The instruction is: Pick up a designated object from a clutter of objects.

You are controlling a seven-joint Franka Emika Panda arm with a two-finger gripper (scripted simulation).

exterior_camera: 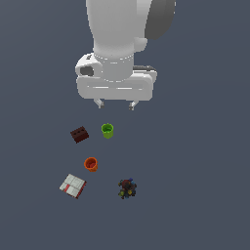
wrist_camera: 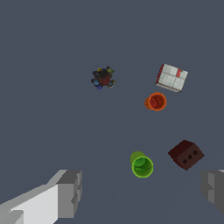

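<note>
Grey-padded white gripper (wrist_camera: 141,192), fingers spread and empty, hangs above the dark grey floor (exterior_camera: 205,161). Small lime-green round cup (wrist_camera: 141,165) stands upright beside the dark red studded brick (wrist_camera: 186,154); descend centred, straddling its rim, clear of the brick.

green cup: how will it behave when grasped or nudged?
The green cup looks rigid and hollow, so probably light. It stands upright on a slightly narrower base, so an off-centre push may tip it, and then it could roll. Its smooth round wall might slip between the open tool fingers unless centred.
</note>
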